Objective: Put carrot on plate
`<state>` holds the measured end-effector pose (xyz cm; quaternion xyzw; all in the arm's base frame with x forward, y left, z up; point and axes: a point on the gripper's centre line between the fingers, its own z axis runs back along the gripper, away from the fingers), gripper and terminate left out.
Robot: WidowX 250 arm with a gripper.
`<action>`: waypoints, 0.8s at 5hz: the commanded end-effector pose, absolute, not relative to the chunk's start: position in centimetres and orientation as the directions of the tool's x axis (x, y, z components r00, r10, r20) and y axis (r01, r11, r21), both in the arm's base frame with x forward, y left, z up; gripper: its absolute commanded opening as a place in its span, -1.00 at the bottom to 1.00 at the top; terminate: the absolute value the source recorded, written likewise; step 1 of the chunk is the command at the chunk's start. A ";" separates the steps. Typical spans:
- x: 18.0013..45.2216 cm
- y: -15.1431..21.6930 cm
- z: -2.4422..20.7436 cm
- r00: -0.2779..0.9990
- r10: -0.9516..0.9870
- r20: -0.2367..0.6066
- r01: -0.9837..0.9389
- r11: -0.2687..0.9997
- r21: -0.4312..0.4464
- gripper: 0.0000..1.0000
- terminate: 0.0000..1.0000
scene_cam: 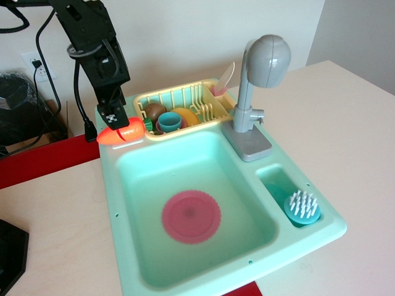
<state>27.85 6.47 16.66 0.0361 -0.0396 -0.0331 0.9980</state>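
Observation:
The orange toy carrot with its green cap pointing right lies on the back left corner of the sink. The gripper is open at the carrot's top, black fingers pointing down. The pink-red ridged plate lies flat on the sink basin's floor, well to the front right of the carrot and lower. The carrot is clear of the plate.
A yellow dish rack at the sink's back holds a brown round toy, a teal cup and an orange-yellow dish. A grey faucet stands at the right. A teal brush sits in the small side compartment.

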 end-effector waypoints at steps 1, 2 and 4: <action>27.9 6.5 16.7 0.995 -0.069 0.077 0.063 0.995 0.075 1.00 -1.00; 28.4 6.6 16.3 0.995 -0.080 0.062 0.077 0.995 0.058 1.00 -1.00; 28.3 6.9 14.7 0.996 -0.085 0.015 0.084 0.995 0.058 1.00 -1.00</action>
